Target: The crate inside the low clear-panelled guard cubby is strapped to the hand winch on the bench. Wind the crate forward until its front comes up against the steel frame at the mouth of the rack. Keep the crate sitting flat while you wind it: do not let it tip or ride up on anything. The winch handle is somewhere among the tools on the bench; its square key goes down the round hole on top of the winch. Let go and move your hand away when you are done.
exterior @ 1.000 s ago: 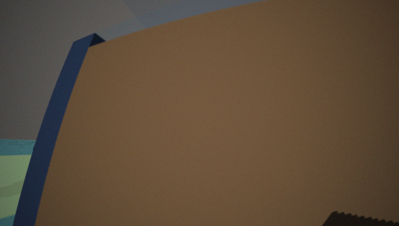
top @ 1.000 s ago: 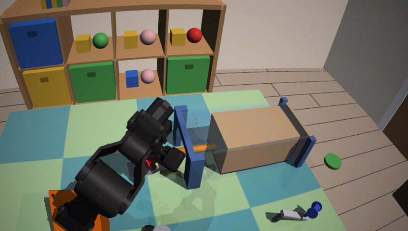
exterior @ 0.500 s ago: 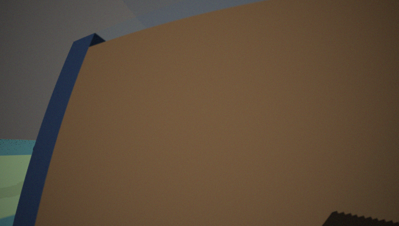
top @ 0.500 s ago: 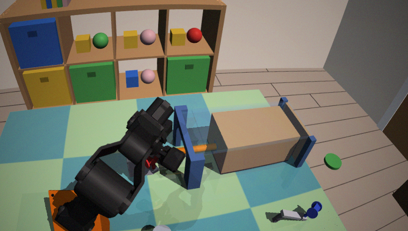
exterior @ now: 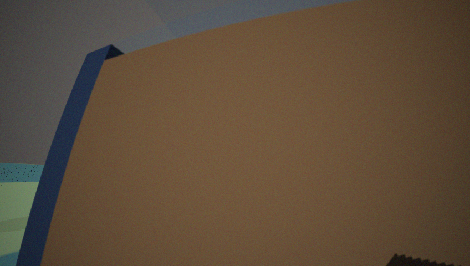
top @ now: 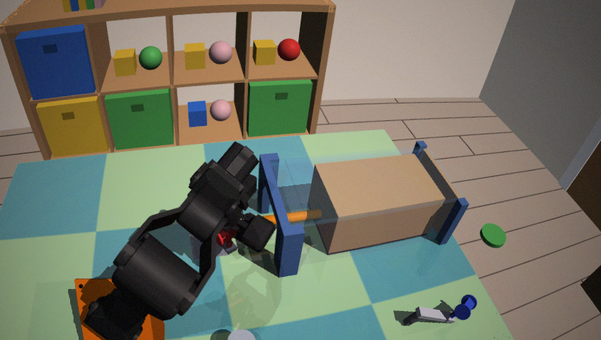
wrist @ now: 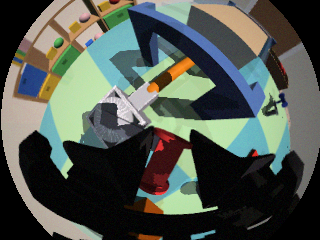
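Note:
The brown crate [top: 379, 185] [exterior: 247, 138] [wrist: 240, 22] sits flat in the clear-panelled cubby. Its front stands back from the blue frame [top: 288, 252] [wrist: 225, 75] at the mouth, with a gap between. An orange strap [top: 297, 217] [wrist: 172, 78] runs from the crate through the frame to the grey winch [wrist: 142, 97]. My gripper [wrist: 172, 131] is beside the winch, on the near side of the frame, open around the red grip of the winch handle [top: 225, 238] [wrist: 164, 162]. The handle's key and the winch's top hole are hidden, so I cannot tell how they sit.
A pale bar tool with blue knobs [top: 429, 314] lies at the near right of the bench. A round grey object [top: 241, 335] is at the bottom edge of the same view. The orange base plate [top: 94, 288] is under my arm. A green disc [top: 492, 236] lies right of the bench.

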Robot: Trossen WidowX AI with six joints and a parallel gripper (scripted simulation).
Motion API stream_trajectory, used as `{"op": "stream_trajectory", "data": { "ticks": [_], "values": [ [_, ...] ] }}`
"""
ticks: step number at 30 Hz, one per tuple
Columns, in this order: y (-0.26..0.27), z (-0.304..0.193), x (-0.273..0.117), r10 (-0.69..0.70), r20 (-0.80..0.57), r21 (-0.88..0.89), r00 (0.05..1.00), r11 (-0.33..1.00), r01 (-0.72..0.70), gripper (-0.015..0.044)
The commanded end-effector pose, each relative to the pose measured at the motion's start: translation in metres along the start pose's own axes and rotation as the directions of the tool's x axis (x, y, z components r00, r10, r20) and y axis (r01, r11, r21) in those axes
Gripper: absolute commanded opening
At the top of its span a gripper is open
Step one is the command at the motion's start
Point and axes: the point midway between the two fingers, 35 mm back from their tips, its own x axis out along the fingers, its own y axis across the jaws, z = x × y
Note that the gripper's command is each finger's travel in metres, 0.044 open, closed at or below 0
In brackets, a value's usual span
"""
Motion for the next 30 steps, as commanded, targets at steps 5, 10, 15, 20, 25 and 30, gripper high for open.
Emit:
{"op": "stream_trajectory", "data": {
  "ticks": [5, 10, 15, 20, 25, 30],
  "values": [
    [0.000, 0.000, 0.000, 0.000, 0.000, 0.000, 1.000, 1.000, 0.000, 0.0105],
    [0.000, 0.000, 0.000, 0.000, 0.000, 0.000, 1.000, 1.000, 0.000, 0.0236],
    [0.000, 0.000, 0.000, 0.000, 0.000, 0.000, 1.000, 1.000, 0.000, 0.0368],
    [0.000, 0.000, 0.000, 0.000, 0.000, 0.000, 1.000, 1.000, 0.000, 0.0440],
    [0.000, 0.018, -0.033, 0.002, 0.001, 0.000, 1.000, 1.000, -0.002, 0.0309],
    [0.000, 0.028, -0.060, 0.001, 0.001, 0.000, 1.000, 1.000, -0.001, 0.0177]
  ]
}}
